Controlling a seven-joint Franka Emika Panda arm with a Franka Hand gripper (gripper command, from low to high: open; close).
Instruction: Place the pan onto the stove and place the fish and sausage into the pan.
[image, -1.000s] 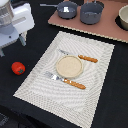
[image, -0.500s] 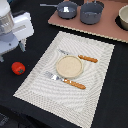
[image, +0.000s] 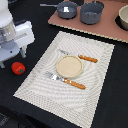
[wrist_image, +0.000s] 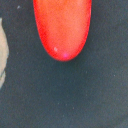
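Note:
The red sausage (image: 18, 68) lies on the dark table at the exterior view's left. It fills much of the wrist view (wrist_image: 62, 27). My gripper (image: 12, 56) hangs just above and beside it, jaws apart and empty. The blue-grey pan (image: 66, 8) with its thin handle stands on the pinkish-brown stove (image: 100, 29) at the back. A pale lumpy shape (wrist_image: 2, 55) at the wrist view's edge is my gripper's finger. The fish does not show in the exterior view.
A taller grey pot (image: 91, 12) stands next to the pan, and another pot (image: 123, 18) sits at the stove's right end. A striped placemat (image: 95, 85) holds a beige plate (image: 68, 66), a fork (image: 65, 80) and a knife (image: 82, 57).
My gripper has sunk slightly toward the sausage. Nothing else has moved.

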